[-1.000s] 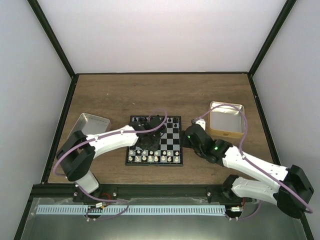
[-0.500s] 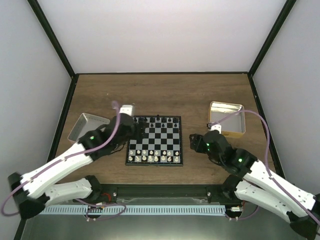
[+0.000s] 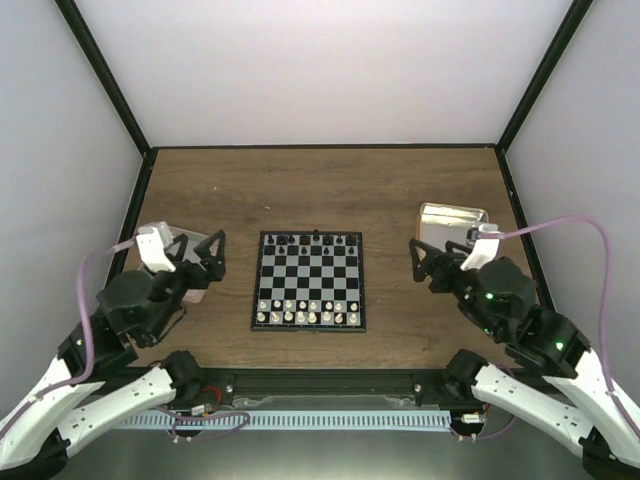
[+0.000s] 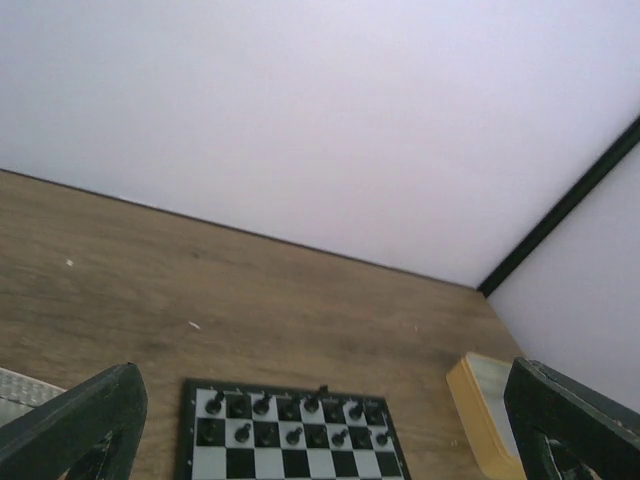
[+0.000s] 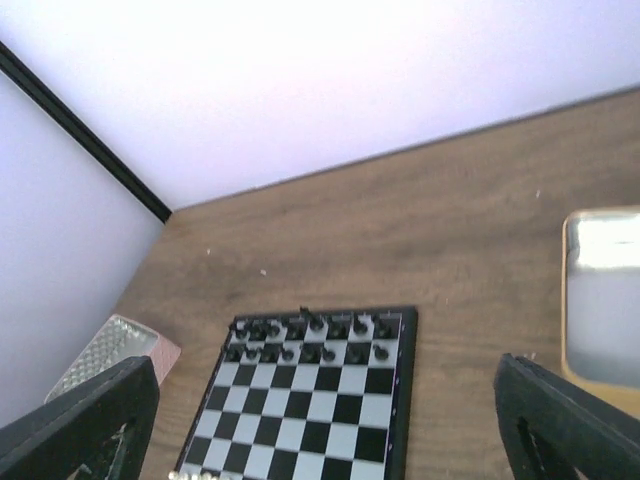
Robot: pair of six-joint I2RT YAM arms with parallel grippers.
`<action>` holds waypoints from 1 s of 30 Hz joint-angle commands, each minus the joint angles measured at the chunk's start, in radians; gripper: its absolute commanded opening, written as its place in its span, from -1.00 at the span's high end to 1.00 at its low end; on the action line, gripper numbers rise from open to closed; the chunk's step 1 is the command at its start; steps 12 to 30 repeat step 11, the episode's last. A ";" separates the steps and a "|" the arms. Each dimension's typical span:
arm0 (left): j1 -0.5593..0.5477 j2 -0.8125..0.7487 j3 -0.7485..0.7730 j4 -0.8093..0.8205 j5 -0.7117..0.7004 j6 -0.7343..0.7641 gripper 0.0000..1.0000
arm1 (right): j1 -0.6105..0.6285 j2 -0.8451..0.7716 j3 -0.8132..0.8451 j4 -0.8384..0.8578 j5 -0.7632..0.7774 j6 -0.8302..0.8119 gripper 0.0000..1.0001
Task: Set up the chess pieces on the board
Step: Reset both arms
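Either side of board (image 3: pixel 310 281), L hand (image 3: pixel 199 258) & R hand (image 3: pixel 421 262) spread wide, empty.

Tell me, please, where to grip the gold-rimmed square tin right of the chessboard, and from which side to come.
Grip one thin upright wall of the gold-rimmed square metal tin, probably the one facing the black-and-white chequered chessboard, coming down from above and straddling it. The tin lies flat with its top open, and looks too wide to clasp whole.
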 commanded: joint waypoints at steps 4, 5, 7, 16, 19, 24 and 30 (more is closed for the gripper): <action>-0.003 -0.110 0.066 -0.039 -0.155 0.051 -1.00 | -0.005 -0.044 0.127 -0.014 0.124 -0.176 -0.97; -0.002 -0.119 0.073 -0.039 -0.161 0.058 -1.00 | -0.005 -0.049 0.131 -0.011 0.131 -0.186 -0.99; -0.002 -0.131 0.087 -0.041 -0.169 0.071 -1.00 | -0.005 -0.061 0.135 -0.007 0.143 -0.197 -1.00; -0.002 -0.130 0.103 -0.046 -0.177 0.088 -1.00 | -0.005 -0.081 0.130 -0.002 0.157 -0.206 -1.00; -0.002 -0.130 0.103 -0.046 -0.177 0.088 -1.00 | -0.005 -0.081 0.130 -0.002 0.157 -0.206 -1.00; -0.002 -0.130 0.103 -0.046 -0.177 0.088 -1.00 | -0.005 -0.081 0.130 -0.002 0.157 -0.206 -1.00; -0.002 -0.130 0.103 -0.046 -0.177 0.088 -1.00 | -0.005 -0.081 0.130 -0.002 0.157 -0.206 -1.00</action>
